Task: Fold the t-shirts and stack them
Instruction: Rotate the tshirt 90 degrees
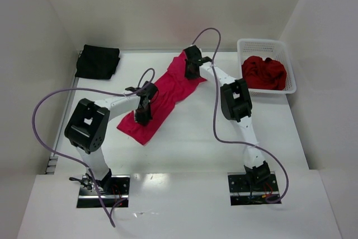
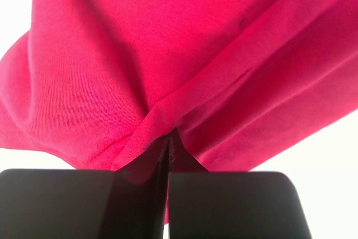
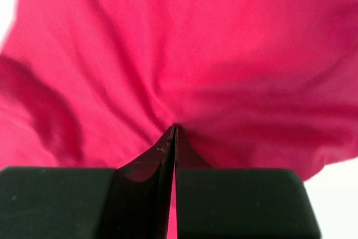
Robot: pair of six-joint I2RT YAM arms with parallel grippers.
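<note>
We see L end effector [image 1: 141, 117] clamped on pink t-shirt [image 1: 168, 94] at its 7 o'clock end, R end effector [image 1: 192, 71] pinching its 1 o'clock end. Shirt's stretched diag. over worktop [image 1: 196, 138]; black t-shirt [image 1: 98, 61] at 10 o'clock.

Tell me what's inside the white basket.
The white basket holds crumpled dark red t-shirt cloth, covering most of its floor. Whether it is one shirt or several, and anything beneath, is hidden.
</note>
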